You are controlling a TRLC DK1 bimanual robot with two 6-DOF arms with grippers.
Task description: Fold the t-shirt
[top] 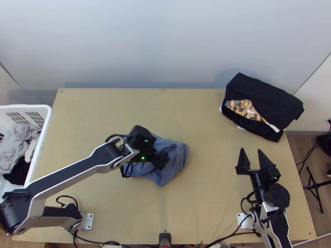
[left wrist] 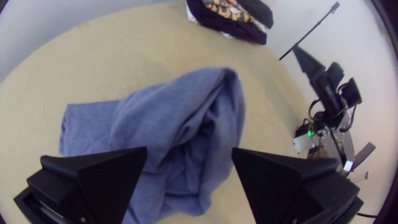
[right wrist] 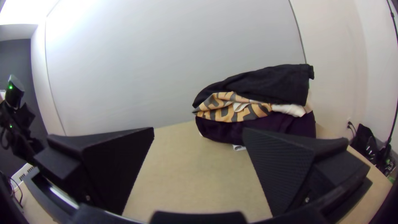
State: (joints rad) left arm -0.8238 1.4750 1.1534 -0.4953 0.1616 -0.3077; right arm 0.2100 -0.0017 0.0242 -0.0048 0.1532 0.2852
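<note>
One blue shirt (top: 178, 159) lay bunched on one tabletop (top: 207, 198), left end effector (top: 161, 159) gaped above it, right end effector (top: 251, 150) gaped too, one clothes pile (top: 269, 101) lay beyond

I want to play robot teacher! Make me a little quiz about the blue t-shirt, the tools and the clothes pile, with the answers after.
1. Which is above the blue t-shirt?
A) the left tool
B) the right tool

2. True or false: the t-shirt lies spread out flat and smooth.

3. Fill in the colour: in the clothes pile, the top garment is ____.

Key: 1. A; 2. false; 3. black
</note>
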